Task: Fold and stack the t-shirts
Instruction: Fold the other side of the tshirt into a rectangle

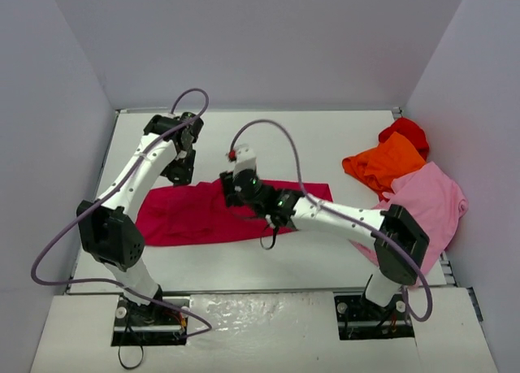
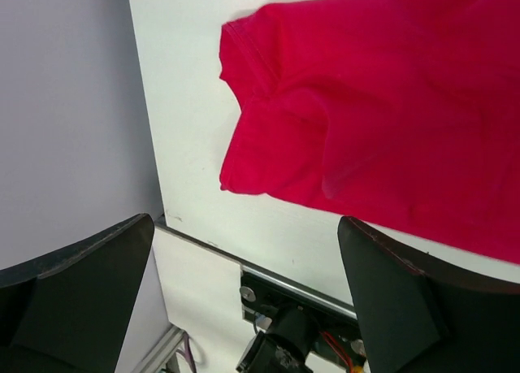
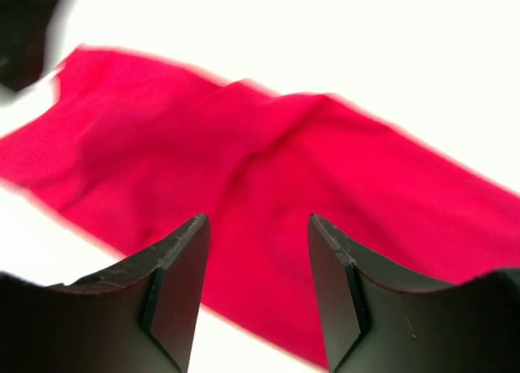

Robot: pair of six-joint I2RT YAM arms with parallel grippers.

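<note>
The crimson shirt (image 1: 203,214) is lying spread as a long, low band on the white bench (image 1: 325,133), with soft creases running across it and a sleeve bunching at its left end.

The left tool (image 1: 180,171) is hanging just over the far left corner of the crimson shirt. In the left wrist view this tool (image 2: 245,223) is standing released, its two dark fingers (image 2: 97,284) spread wide with nothing between them. The crimson shirt (image 2: 390,105) is sitting beyond their tips, and its hemmed sleeve is turning towards them.

The right tool (image 1: 236,186) is hovering over the far edge of the crimson shirt, near its middle. The right wrist view is blurring, yet it is showing this tool (image 3: 256,220) released too. Its fingers (image 3: 175,284) are parting over the crimson shirt (image 3: 244,162) and pinching no cloth; whether the tips are touching the fabric I cannot tell.

Well to the right of the crimson shirt, three more shirts are lying in a loose heap. The orange shirt (image 1: 382,163) is the nearest to it. The pink shirt (image 1: 431,198) is touching the orange one on the side away from the crimson shirt, and the red shirt (image 1: 406,131) is peeping out farther back.
</note>
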